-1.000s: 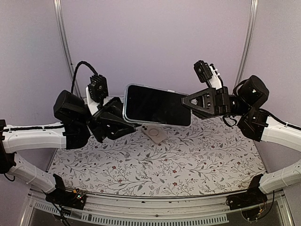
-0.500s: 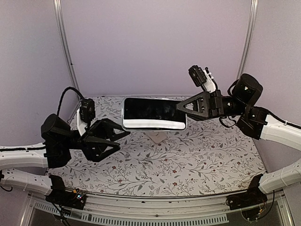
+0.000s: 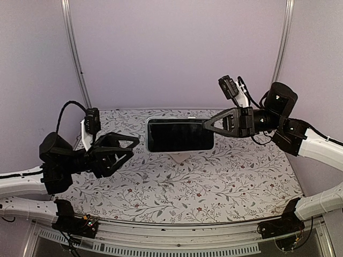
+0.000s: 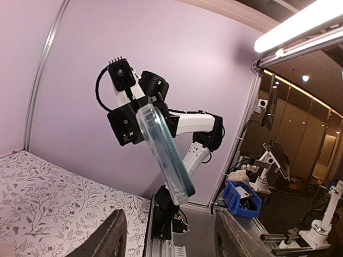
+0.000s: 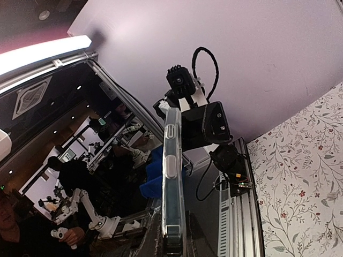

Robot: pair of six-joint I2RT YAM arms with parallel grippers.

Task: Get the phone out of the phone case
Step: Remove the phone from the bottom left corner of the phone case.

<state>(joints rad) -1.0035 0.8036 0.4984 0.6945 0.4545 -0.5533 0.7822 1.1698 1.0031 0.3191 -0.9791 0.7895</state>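
Observation:
The phone (image 3: 180,135), dark screen up and still inside its clear phone case (image 3: 213,140), hangs level above the back of the table. My right gripper (image 3: 206,125) is shut on its right end. Edge-on in the right wrist view, the phone case (image 5: 172,176) stands up from between the right gripper's (image 5: 172,243) fingers. My left gripper (image 3: 134,147) is open, left of the phone and apart from it. In the left wrist view the phone case (image 4: 163,155) hangs tilted beyond the left gripper (image 4: 169,214), with nothing between its fingers.
A floral cloth (image 3: 214,182) covers the table. A pale flat piece (image 3: 178,156) lies on it just below the phone. The purple wall (image 3: 177,53) closes the back. A blue bin (image 4: 244,198) stands off the table past the right arm's base.
My left gripper let go of the phone's left end, opened, and drew back to the left and lower. The right gripper kept the phone, shifted it slightly right and levelled it.

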